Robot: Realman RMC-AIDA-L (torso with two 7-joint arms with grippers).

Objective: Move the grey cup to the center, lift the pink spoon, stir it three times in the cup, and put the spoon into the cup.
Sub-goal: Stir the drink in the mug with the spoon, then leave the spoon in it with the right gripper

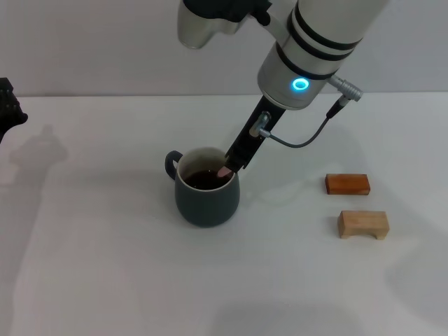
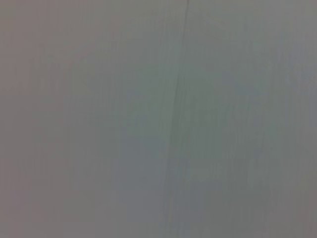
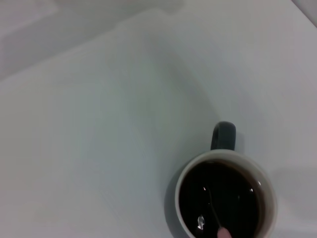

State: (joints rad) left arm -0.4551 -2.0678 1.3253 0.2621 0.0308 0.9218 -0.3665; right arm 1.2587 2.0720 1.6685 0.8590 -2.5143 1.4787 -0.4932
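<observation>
The grey cup (image 1: 206, 199) stands upright near the middle of the white table, holding dark liquid, its handle toward my left. My right gripper (image 1: 236, 162) reaches down over the cup's far right rim and is shut on the pink spoon (image 1: 223, 170), whose pink handle end shows just inside the rim. In the right wrist view the cup (image 3: 224, 134) shows from above, with the spoon's silver neck (image 3: 213, 210) and bowl sunk in the liquid. My left gripper (image 1: 7, 105) is parked at the table's far left edge. The left wrist view shows only a plain grey surface.
An orange-brown block (image 1: 347, 184) and a light wooden block (image 1: 362, 224) lie to the right of the cup, apart from it. A cable (image 1: 308, 140) hangs from the right wrist above the table.
</observation>
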